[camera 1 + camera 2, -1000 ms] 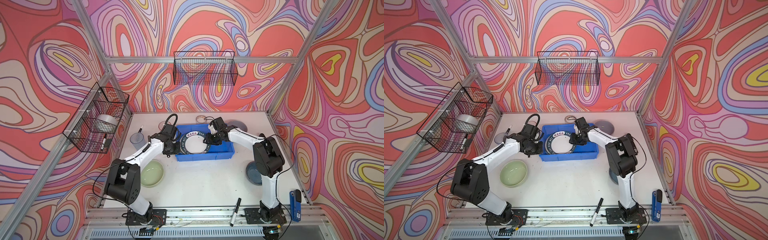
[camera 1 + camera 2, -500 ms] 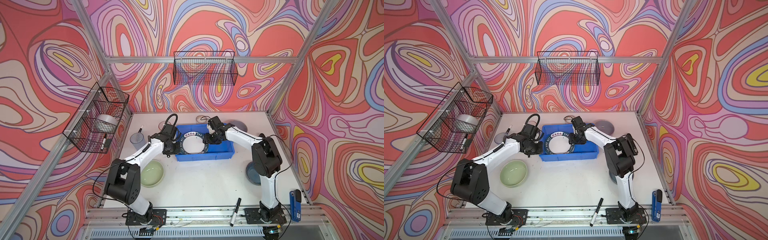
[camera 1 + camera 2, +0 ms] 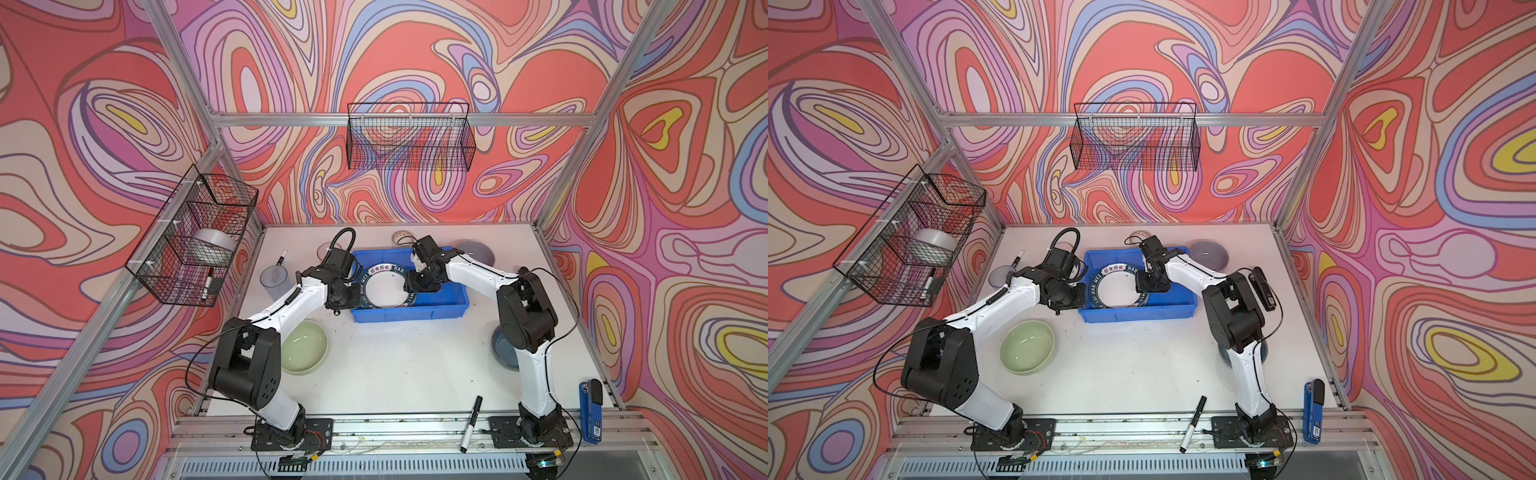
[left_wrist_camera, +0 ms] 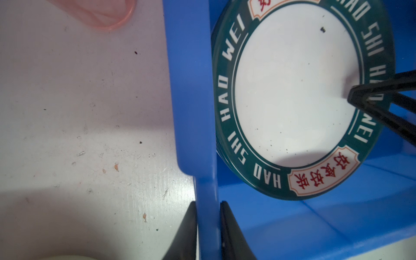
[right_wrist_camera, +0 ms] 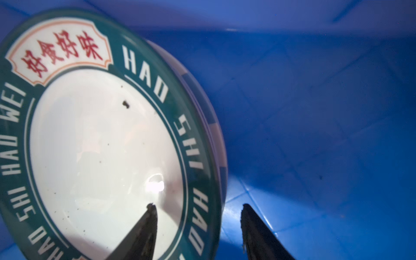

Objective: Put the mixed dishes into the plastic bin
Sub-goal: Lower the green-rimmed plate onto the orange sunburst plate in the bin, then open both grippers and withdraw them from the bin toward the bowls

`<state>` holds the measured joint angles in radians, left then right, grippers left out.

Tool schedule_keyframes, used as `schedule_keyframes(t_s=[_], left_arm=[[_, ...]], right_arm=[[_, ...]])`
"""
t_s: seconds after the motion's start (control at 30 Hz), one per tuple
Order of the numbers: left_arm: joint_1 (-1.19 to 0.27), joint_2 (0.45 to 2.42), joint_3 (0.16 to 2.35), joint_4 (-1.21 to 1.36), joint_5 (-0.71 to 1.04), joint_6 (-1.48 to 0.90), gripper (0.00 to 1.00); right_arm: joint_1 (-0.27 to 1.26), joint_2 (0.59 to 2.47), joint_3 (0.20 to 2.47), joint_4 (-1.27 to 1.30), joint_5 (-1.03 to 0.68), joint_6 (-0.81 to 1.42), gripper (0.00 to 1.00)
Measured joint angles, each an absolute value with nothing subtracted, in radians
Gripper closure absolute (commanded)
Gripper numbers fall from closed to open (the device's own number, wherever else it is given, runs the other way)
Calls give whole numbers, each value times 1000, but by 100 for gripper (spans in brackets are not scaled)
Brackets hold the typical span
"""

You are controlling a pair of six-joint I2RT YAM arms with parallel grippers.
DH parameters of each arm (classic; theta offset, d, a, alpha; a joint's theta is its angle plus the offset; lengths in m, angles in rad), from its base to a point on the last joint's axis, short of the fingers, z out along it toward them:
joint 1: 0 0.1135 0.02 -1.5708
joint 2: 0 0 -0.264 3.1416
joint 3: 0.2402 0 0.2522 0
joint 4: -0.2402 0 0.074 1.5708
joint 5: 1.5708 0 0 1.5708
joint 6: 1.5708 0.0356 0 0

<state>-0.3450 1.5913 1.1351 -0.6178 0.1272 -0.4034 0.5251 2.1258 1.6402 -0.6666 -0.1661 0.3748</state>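
The blue plastic bin (image 3: 409, 313) (image 3: 1138, 316) holds a white plate with a dark lettered rim (image 3: 384, 286) (image 3: 1117, 286) in its left half. A striped plate edge (image 5: 221, 157) shows under it. My left gripper (image 3: 347, 299) (image 4: 208, 207) is shut on the bin's left wall (image 4: 191, 101). My right gripper (image 3: 411, 286) (image 5: 199, 206) is open, its fingers on either side of the plate's (image 5: 101, 146) right rim without gripping it. On the table are a pale green bowl (image 3: 303, 347), a lavender bowl (image 3: 476, 253), a dark blue bowl (image 3: 505, 351) half behind the right arm, a bluish tumbler (image 3: 274, 278) and a pink tumbler (image 4: 101, 13).
Two black wire baskets hang on the walls, one at the left (image 3: 195, 237) and one at the back (image 3: 409, 137). Markers lie at the back left (image 3: 281, 257) and on the front rail (image 3: 471, 424). A blue device (image 3: 592, 409) sits at the front right. The bin's right half (image 5: 315, 135) is bare.
My right gripper has opened wider, off the plate's rim, and shifted slightly left. The left gripper keeps its hold on the bin wall.
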Motion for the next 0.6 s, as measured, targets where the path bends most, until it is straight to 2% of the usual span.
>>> schedule_keyframes(t_s=[0.43,0.6], left_arm=[[-341,1591,1135,-618,134,-392,79],[-340,1591,1139,-625,135,-392,71]], right_arm=[[547,2129,1645,-667,-187,376,41],[551,2129,1645,-668,-170,376,38]])
